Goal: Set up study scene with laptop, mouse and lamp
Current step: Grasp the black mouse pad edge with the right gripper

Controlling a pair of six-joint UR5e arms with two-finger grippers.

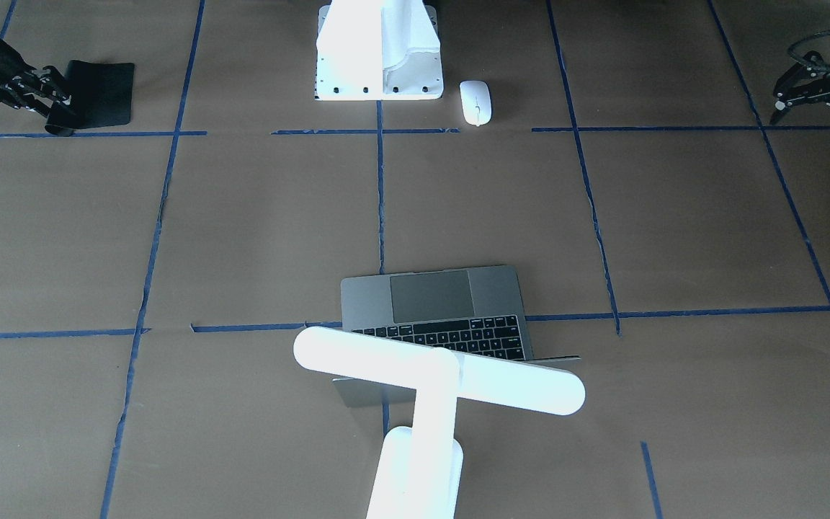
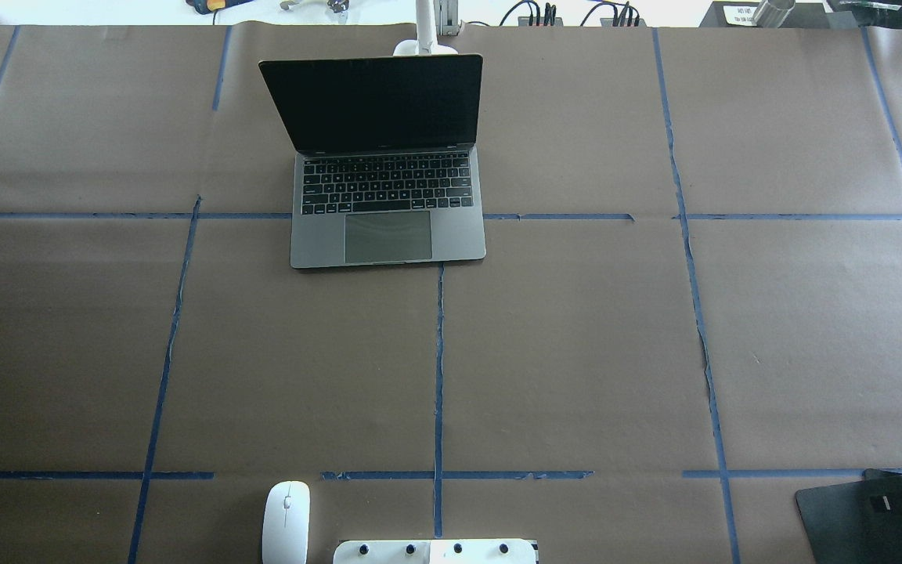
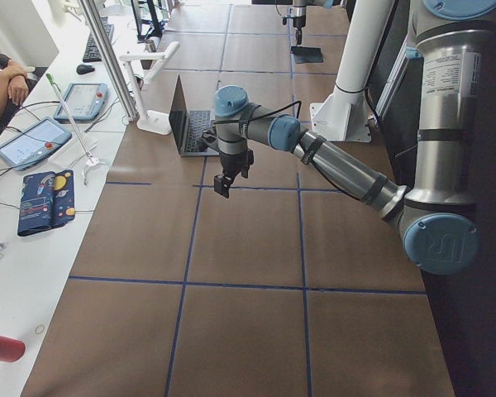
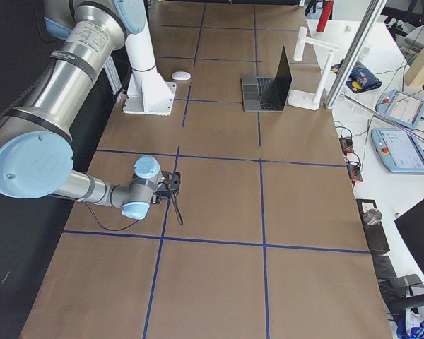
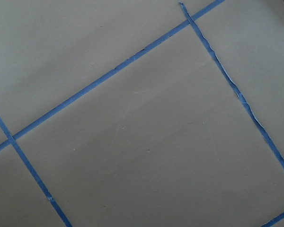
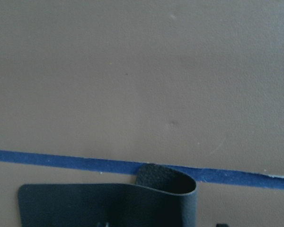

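Note:
The grey laptop [image 2: 388, 235] stands open at the far middle of the table, its keys towards the robot; it also shows in the front view [image 1: 451, 295]. The white T-shaped lamp [image 1: 436, 375] stands upright just behind its screen. The white mouse [image 2: 286, 521] lies near the robot's base, left of the white mount [image 2: 435, 552]. My right gripper [image 1: 55, 101] is low at the near right, closing on the edge of a black mat [image 1: 101, 90] whose edge curls up [image 6: 165, 182]. My left gripper [image 1: 811, 126] hangs open and empty over bare paper.
The table is covered in brown paper [image 2: 576, 352] with a grid of blue tape lines. Tablets, a pencil case and an operator's arm [image 3: 8, 83] sit on the white desk beyond the table's far edge.

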